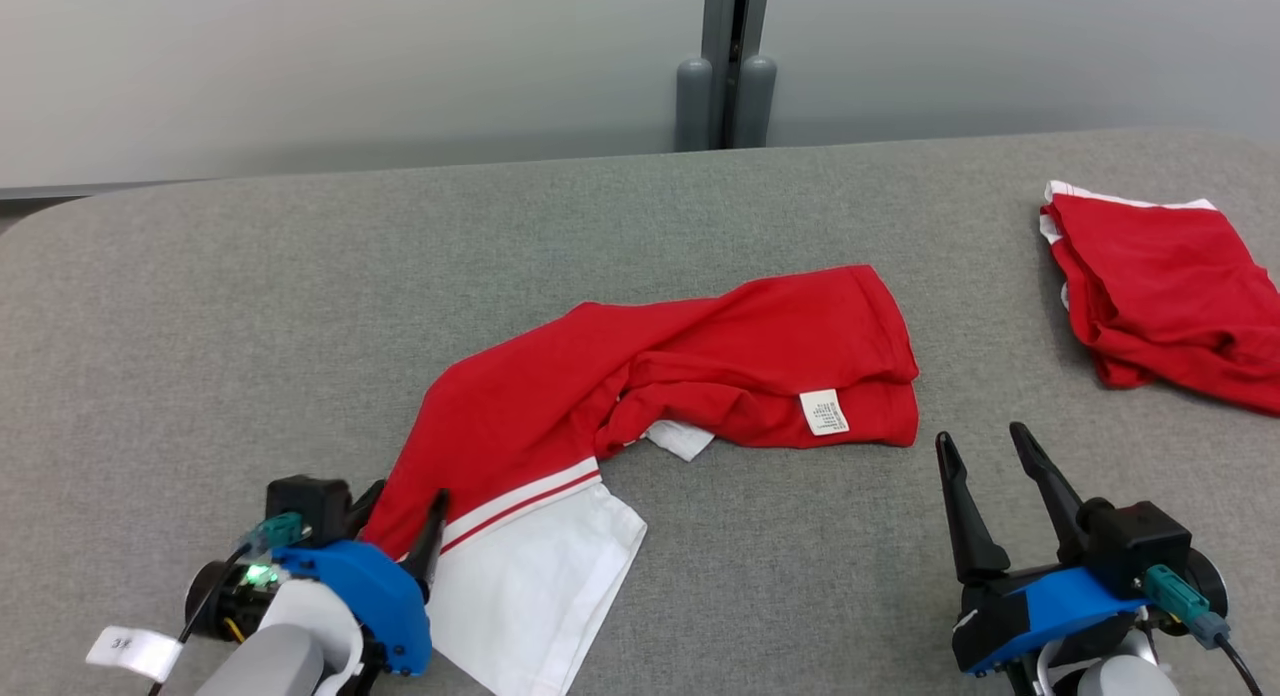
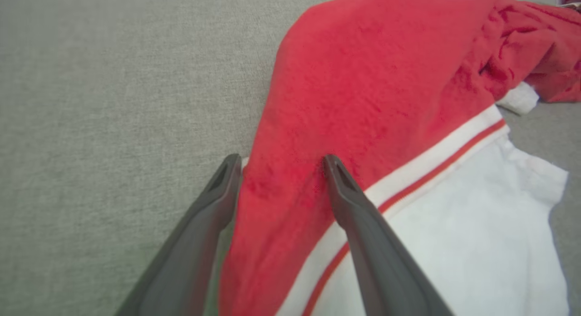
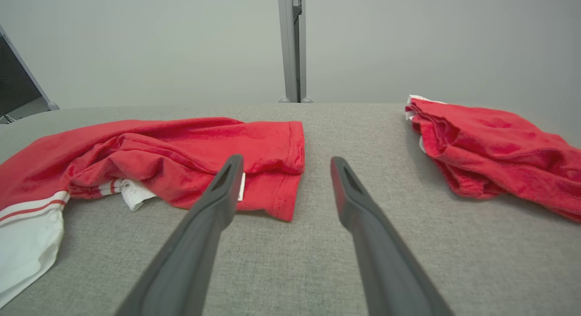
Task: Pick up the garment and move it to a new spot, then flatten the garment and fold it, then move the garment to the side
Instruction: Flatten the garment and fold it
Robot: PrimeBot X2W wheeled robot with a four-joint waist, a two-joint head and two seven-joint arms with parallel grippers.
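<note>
Your left gripper (image 1: 408, 493) sits nearest: fingers spread, straddling a red fold of the garment (image 1: 700, 366) without closing on it. You see the garment crumpled mid-bench (image 1: 200, 326). Right gripper (image 1: 980, 434): fingers spread over bare bench, near the garment's hem. Second red garment (image 1: 1170, 286) lies at far right, well apart.

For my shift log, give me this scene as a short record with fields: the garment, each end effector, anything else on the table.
garment: red with a white panel, rumpled, mid-table
care label: showing near the garment's right hem
left end effector: open, astride the garment's red edge
right end effector: open, over bare table, clear of the hem
second red garment: bunched at the far right
table: gray cloth surface
</note>
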